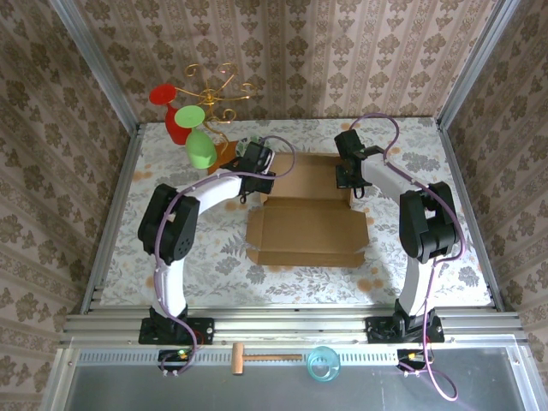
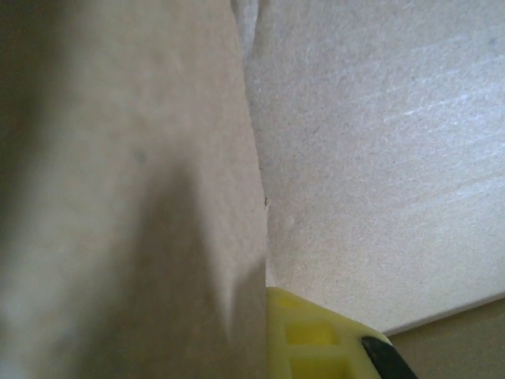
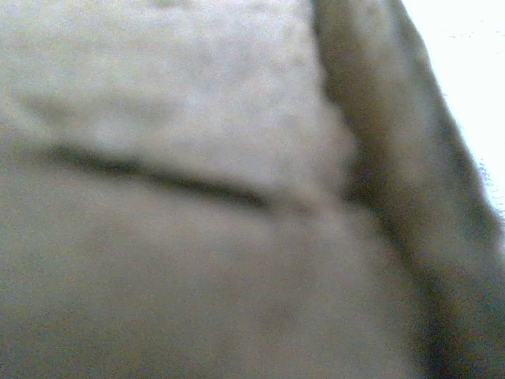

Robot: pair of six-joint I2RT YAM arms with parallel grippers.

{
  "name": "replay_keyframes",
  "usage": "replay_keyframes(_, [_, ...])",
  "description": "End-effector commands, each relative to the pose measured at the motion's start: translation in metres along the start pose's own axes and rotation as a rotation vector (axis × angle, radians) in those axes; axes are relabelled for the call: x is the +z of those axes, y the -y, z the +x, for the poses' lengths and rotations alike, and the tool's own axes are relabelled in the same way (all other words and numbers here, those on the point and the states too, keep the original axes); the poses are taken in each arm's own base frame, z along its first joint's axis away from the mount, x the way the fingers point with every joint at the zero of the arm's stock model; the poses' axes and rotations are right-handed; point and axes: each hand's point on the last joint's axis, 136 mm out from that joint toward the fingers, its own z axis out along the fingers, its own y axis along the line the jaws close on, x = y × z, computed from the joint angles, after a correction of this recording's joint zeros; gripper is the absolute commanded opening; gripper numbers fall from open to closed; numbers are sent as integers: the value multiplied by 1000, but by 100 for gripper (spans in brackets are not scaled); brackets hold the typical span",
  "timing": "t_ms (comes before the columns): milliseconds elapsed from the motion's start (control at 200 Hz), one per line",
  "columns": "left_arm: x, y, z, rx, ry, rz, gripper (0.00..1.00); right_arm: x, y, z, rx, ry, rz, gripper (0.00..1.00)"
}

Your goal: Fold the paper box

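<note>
Paper box (image 1: 308,229): plain brown corrugated, lying open, creases and side flaps visible. Left gripper (image 1: 258,164) and right gripper (image 1: 351,178) both closed tight at its far corners. Can't tell if they're pinching cardboard.

The paper box (image 3: 197,260) appears blurred up close.
</note>
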Motion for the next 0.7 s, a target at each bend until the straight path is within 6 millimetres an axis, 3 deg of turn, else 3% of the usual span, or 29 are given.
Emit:
replay_keyframes(0, [4, -13, 11, -16, -70, -125, 0, -5, -2, 6, -12, -35, -3, 0])
replay_keyframes(105, [4, -18, 14, 0, -105, -259, 0, -7, 0, 7, 9, -34, 9, 0])
replay_keyframes(275, [6, -11, 15, 52, -133, -400, 0, -9, -4, 11, 32, -34, -2, 0])
replay_keyframes(545, [16, 6, 9, 39, -112, -298, 0, -8, -7, 12, 24, -37, -13, 0])
replay_keyframes(630, [8, 18, -4, 37, -57, -227, 28, -8, -7, 12, 22, -39, -13, 0])
replay_keyframes(695, [-5, 24, -19, 23, -13, -185, 38, -7, -7, 13, 21, -39, -10, 0])
